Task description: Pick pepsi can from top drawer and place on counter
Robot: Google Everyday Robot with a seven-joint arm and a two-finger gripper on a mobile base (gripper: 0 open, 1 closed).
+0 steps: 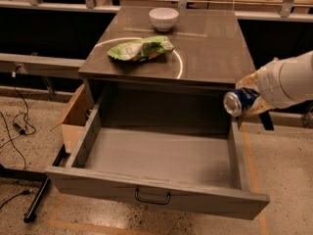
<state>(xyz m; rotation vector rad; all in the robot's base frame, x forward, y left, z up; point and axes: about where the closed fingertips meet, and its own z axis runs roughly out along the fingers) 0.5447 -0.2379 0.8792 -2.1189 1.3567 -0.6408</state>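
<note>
Can (238,102) aloft, out of drawer (156,199).
Tool (249,100) pinches can sideways above right drawer wall, near front-right corner of surface (210,43). Likely light, thin-walled, slick; mid-body hold seems best, with a gentle squeeze.

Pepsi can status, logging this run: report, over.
Right of counter, gripper shut on pepsi can. Can out of top drawer, not yet set down. On counter's left and back: snack bag, bowl.

off the front right corner of the dark grey-brown counter (210,43), a tan gripper (246,102) clasps the dark-blue, silver-ended pepsi can (235,103); the snack bag (142,49) is green, the bowl (163,18) white, the top drawer (98,182) grey-brown with a black handle (152,198).
</note>
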